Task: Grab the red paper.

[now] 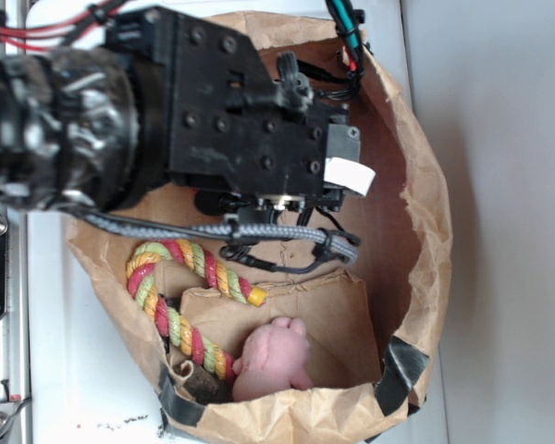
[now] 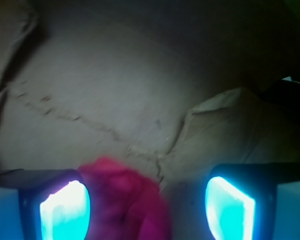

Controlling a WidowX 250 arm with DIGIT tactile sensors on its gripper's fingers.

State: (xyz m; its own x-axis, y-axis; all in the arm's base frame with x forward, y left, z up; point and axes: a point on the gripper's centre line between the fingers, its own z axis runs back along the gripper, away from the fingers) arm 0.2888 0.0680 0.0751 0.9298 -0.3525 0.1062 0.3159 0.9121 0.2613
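In the wrist view the red paper (image 2: 125, 200) is a blurred crimson lump at the bottom, lying on the brown paper floor. My gripper (image 2: 147, 210) is open around it. The paper sits right beside the left glowing pad (image 2: 65, 212), and a wide gap separates it from the right pad (image 2: 229, 210). In the exterior view the black arm head (image 1: 259, 120) hangs over the bag and covers both the fingers and the red paper.
Everything lies inside a brown paper bag (image 1: 430, 213) with taped corners. A red-yellow-green rope toy (image 1: 180, 296) curls at the left, and a pale pink plush lump (image 1: 273, 361) lies near the front. A folded paper flap (image 2: 230, 125) rises on the right.
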